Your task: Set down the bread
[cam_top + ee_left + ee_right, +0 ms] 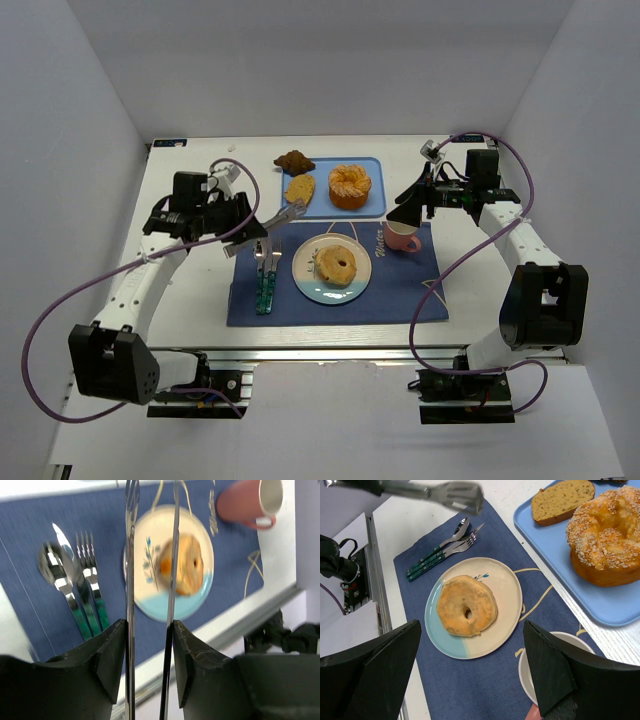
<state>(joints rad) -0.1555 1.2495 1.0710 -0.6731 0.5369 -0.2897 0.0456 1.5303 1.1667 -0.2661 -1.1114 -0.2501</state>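
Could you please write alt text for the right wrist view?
A bread ring lies on a plate on a blue placemat, seen through the open right gripper. Cutlery lies beside the plate, tongs show at top left, and a blue tray holds a bread slice and a large bun.

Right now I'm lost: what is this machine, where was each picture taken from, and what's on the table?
These are two robot arms bolted to a table. One picture looks down from above. The other two come from cameras on each wrist, so the dark shapes at their bottom are the arm's own fingers. On a blue placemat sit a plate with a ring-shaped bread, cutlery and a pink mug. Behind, a blue tray holds a bread slice, a large sugared ring bun and a dark brown piece. The left fingers grip metal tongs, which are empty. The right fingers are open, holding nothing.
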